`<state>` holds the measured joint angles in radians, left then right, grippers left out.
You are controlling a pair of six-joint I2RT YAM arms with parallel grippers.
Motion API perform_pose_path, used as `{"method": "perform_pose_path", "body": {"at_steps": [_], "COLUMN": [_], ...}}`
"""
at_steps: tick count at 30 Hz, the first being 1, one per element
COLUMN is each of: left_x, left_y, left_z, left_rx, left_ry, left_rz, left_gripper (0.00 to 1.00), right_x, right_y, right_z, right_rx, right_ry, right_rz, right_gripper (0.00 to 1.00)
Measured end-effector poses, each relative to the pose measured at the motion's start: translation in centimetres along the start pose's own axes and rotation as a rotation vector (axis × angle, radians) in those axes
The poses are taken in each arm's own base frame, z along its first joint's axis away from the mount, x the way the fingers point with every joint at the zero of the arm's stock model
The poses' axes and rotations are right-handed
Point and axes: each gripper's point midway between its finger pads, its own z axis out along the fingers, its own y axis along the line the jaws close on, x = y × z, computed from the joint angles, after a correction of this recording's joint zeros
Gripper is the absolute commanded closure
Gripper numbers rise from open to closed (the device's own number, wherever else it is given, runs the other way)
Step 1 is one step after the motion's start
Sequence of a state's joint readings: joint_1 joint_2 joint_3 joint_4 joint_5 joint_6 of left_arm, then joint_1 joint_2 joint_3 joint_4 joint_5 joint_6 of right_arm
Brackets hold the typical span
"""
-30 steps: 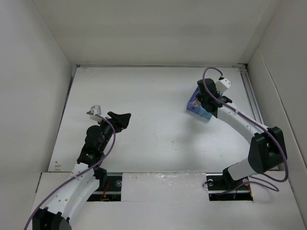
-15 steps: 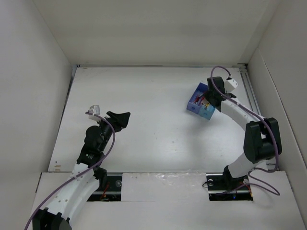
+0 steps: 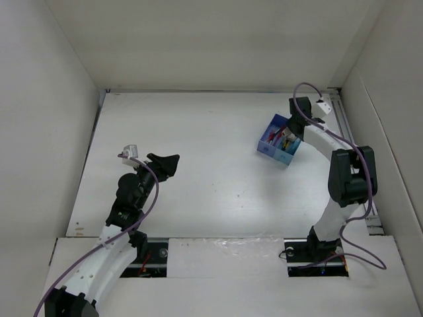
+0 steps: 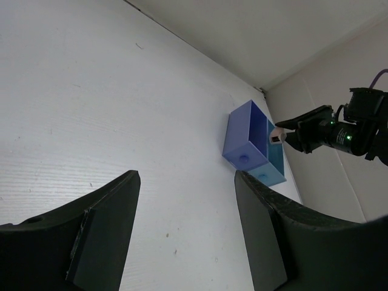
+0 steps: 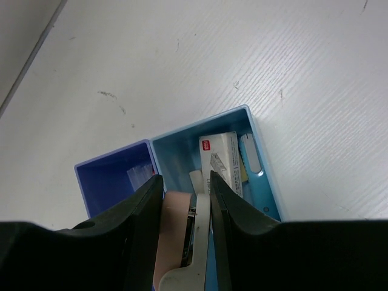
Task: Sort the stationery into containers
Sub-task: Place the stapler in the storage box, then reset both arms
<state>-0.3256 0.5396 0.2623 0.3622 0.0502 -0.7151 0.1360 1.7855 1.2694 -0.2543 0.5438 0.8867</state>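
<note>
a white tabletop (image 3: 198, 152) fills the middle of the top view. in the wrist views its surface is finely ribbed, with a few small dark specks and a grey smudge (image 5: 113, 97) in the upper left of the right wrist view. plain white walls (image 3: 46, 119) rise at the left, top and right of the frame. a metal rail (image 3: 344, 119) runs down the tabletop's right edge. along the bottom lies a white ledge (image 3: 218, 271) with a shiny patch of clear tape (image 3: 241, 244) and two dark cutouts (image 3: 153, 256).

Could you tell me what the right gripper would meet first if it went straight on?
Probably its pink and white stapler would meet the light blue compartment, beside the white eraser; depth unclear.
</note>
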Motion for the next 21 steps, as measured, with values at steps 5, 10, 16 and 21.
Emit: {"method": "perform_pose_path", "body": {"at_steps": [5,10,16,21], "left_x": [0.0,0.0,0.0,0.1], "left_y": [0.0,0.0,0.1,0.2], "left_z": [0.0,0.0,0.0,0.1], "left_rx": [-0.001,-0.002,-0.002,-0.006], "left_ry": [-0.001,0.0,0.001,0.004], "left_rz": [0.0,0.0,0.0,0.0], "left_gripper": [0.38,0.38,0.38,0.38], "right_x": [-0.4,-0.9,-2.5,-4.1], "right_y": [0.1,-0.1,-0.1,0.8], "right_z": [0.2,0.2,-0.8,-3.3], "right_rx": [0.009,0.021,0.01,-0.046], "right_ry": [-0.017,-0.036,-0.068,-0.101], "right_rz": [0.006,0.016,0.042,0.075], "right_gripper": [0.5,0.4,0.38,0.38]}}
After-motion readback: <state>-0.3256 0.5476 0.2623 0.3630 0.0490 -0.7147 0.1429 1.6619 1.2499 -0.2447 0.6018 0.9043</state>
